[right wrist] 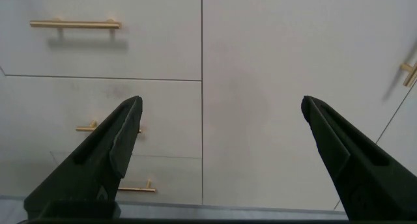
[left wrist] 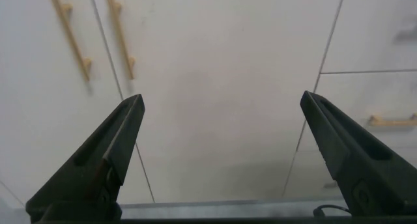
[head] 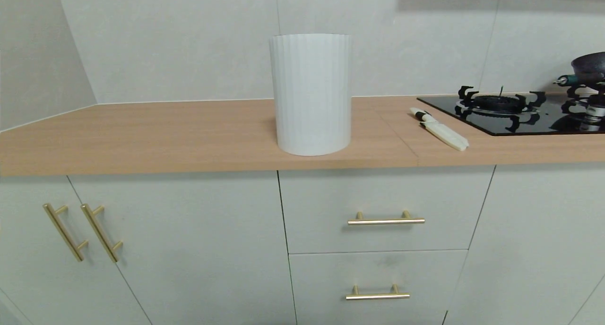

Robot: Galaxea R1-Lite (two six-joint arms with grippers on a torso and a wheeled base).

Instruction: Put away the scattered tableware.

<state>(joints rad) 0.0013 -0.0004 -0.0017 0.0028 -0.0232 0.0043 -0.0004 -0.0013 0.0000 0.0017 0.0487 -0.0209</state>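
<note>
A tall white ribbed container (head: 312, 93) is seen upright on the wooden countertop (head: 142, 136), close to the front edge. Its rim sits too high for the inside to be made out. To the right of the container and well apart from it, a slim white utensil (head: 439, 129) is laid flat on the countertop, between the container and the black hob (head: 520, 122). It has a dark band near its far end, but whether it is a sheathed knife or two pieces laid end to end cannot be told. Farther right of the container, a dark pan (head: 588, 63) is cut off by the picture's edge, so little more than its rim and a handle can be made out. Below the container and slightly to its right, two drawers are marked by brass bar handles, the upper handle (head: 386, 219) above the lower handle (head: 377, 295). Below and to its left, a pair of door handles (head: 80, 230) is seen side by side. The left gripper (left wrist: 221, 97) is held with its fingers spread wide and nothing between them, facing a pale cabinet door. The right gripper (right wrist: 221, 99) is likewise spread wide and unloaded, facing the drawer fronts. How either gripper stands relative to the container cannot be judged.
</note>
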